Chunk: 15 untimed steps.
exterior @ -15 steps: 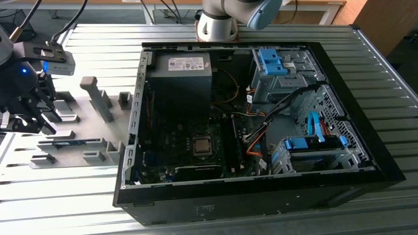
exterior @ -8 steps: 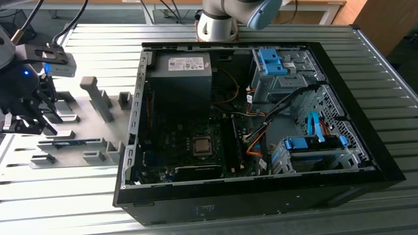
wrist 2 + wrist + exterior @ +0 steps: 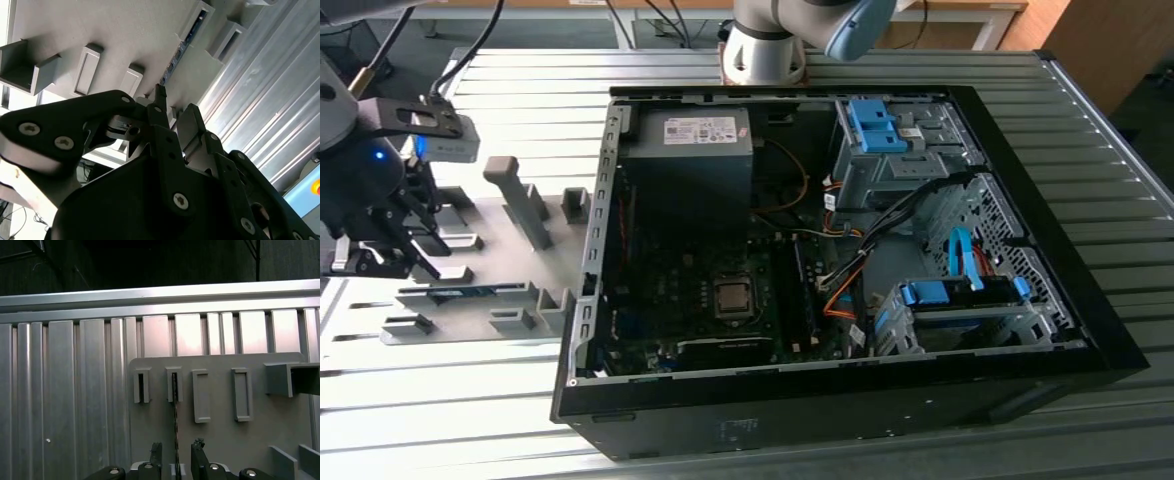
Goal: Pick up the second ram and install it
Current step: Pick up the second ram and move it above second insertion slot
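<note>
Straddling second ram [image 3: 175, 410] w/ gripper [image 3: 177, 452] spread, not pinching. Stick sat edge-up in grey holder tray [image 3: 220, 440] beside PC case [image 3: 827, 415]. Best to centre, keep pads square, squeeze gently.

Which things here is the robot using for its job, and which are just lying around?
For the job:
- second ram, standing on edge
- gripper, open, one finger on either side of the ram
- open computer case

Just lying about:
- blue drive brackets
- power supply
- tall grey holder block
</note>
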Available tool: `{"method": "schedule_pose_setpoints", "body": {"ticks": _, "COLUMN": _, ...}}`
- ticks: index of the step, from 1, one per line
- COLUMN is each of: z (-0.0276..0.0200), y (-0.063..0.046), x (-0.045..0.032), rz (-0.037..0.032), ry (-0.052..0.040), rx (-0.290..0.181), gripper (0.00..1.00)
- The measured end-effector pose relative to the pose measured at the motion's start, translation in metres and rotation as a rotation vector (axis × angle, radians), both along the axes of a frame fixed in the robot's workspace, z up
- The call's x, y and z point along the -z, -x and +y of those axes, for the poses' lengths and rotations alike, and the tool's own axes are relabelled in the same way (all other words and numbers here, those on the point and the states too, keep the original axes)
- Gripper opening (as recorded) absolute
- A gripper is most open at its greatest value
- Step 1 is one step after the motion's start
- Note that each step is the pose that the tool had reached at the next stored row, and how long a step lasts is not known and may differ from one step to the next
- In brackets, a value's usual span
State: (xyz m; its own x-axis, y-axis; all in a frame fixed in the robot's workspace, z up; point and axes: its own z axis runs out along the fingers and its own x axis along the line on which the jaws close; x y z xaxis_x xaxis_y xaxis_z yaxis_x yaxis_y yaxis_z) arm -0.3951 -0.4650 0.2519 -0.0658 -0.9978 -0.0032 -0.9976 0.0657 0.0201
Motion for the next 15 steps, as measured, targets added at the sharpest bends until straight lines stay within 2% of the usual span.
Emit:
{"method": "schedule_pose_setpoints", "body": {"ticks": 5, "z": -0.0010, "y": 0.000, "x": 0.0082, "rz": 0.0000, "ry": 0.0000, "rx": -0.002, "gripper": 0.36}}
{"method": "schedule_pose_setpoints", "body": {"ticks": 8, "z": -0.0014, "y": 0.000, "x": 0.0098, "rz": -0.0008, "ry": 0.0004, "rx": -0.007, "gripper": 0.36}}
{"method": "schedule_pose_setpoints", "body": {"ticks": 11, "z": -0.0018, "y": 0.000, "x": 0.0109, "rz": -0.0048, "ry": 0.0002, "rx": -0.009, "gripper": 0.36}}
{"method": "schedule_pose_setpoints", "body": {"ticks": 15, "z": -0.0027, "y": 0.001, "x": 0.0141, "rz": -0.0051, "ry": 0.0002, "rx": -0.042, "gripper": 0.36}}
